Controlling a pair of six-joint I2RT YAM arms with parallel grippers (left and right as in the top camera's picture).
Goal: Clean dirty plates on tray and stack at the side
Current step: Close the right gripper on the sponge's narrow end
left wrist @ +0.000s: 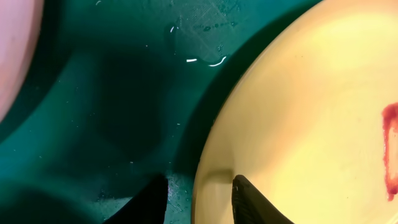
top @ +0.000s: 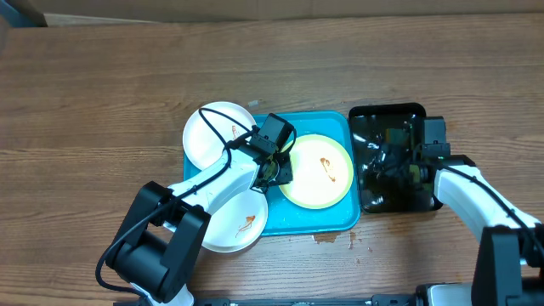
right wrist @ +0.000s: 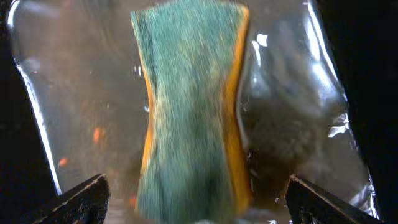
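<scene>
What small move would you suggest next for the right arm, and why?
Probably close the right end effector on the sponge: its jaws stand open either side of it over the wet black tray, and the green-rimmed plate shows a smear.

sponge [right wrist: 189, 106] motion-blurred, lower end cut off at bottom edge, yellow-green rimmed plate [left wrist: 298, 112] cropped at right and bottom edges, near white plate [top: 229, 236] partly under left arm [top: 212, 180]

Three plates: a white plate [top: 217, 134] far left, a second white plate [top: 238, 223] near left, and one green-rimmed plate [top: 319, 170] at centre. Two trays: one blue tray [top: 336, 218] and, to its right, one black tray [top: 382, 115]. One sponge [right wrist: 189, 124]. Two robot arms: left arm [top: 204, 183], right arm [top: 467, 187].
</scene>
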